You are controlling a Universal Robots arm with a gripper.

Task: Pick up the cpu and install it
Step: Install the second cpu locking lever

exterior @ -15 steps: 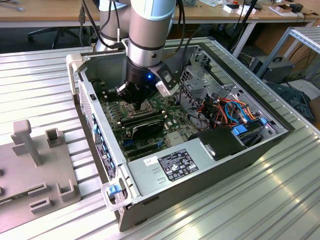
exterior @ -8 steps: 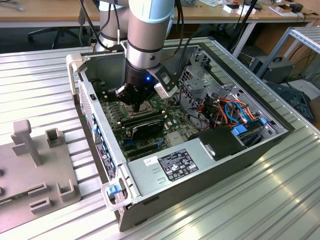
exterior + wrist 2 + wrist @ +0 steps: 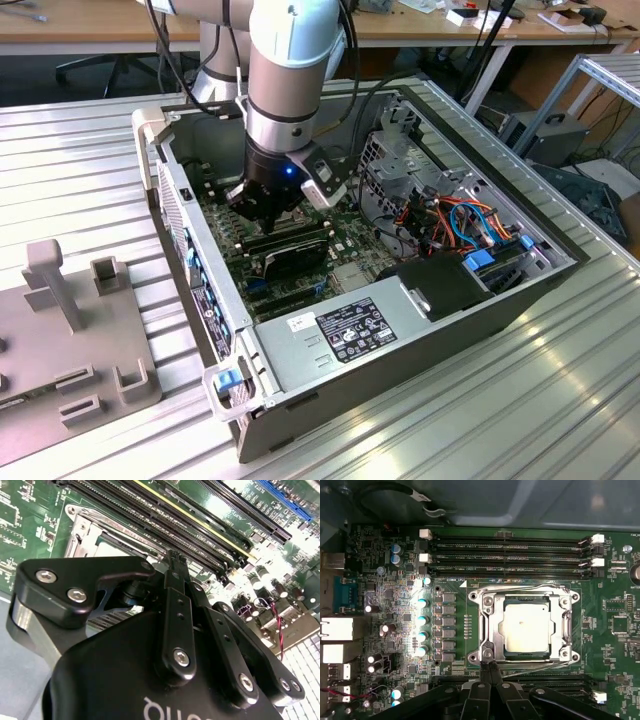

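The cpu (image 3: 527, 630) sits in its socket — gripper (image 3: 489, 667) just beside.

Computer case (image 3: 400, 330) lies open on the tabletop (image 3: 80, 150). Motherboard (image 3: 395, 580) inside it. Cpu (image 3: 526, 628) sits in the socket frame (image 3: 484, 630), memory slots (image 3: 510, 555) alongside. Gripper (image 3: 489, 672) beside the frame's edge.

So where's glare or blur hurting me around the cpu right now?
First wrist view: the cpu lid is washed pale by reflected light, yet its edges read sharp inside the socket frame. Second wrist view: the tool body is sharp, with bright blown-out patches on the motherboard.
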